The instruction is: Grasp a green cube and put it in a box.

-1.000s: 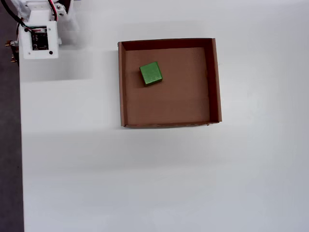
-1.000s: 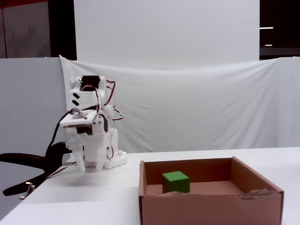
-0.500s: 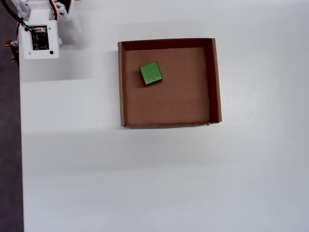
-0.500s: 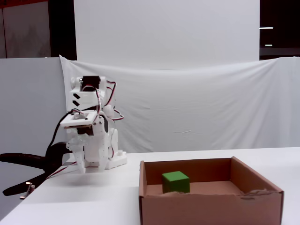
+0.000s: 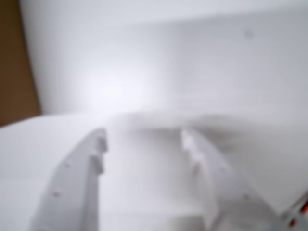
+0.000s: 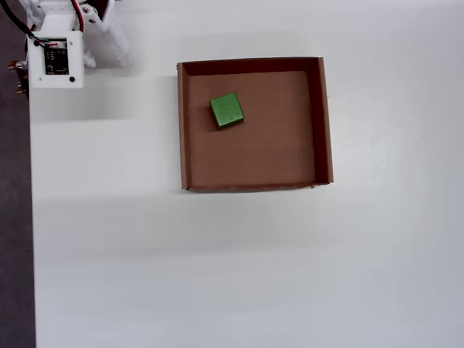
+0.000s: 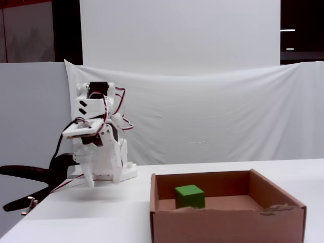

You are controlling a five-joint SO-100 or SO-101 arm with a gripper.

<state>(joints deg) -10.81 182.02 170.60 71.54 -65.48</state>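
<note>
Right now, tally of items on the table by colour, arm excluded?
Green: 1, the cube, inside the box
Brown: 1, the box
Total: 2
</note>
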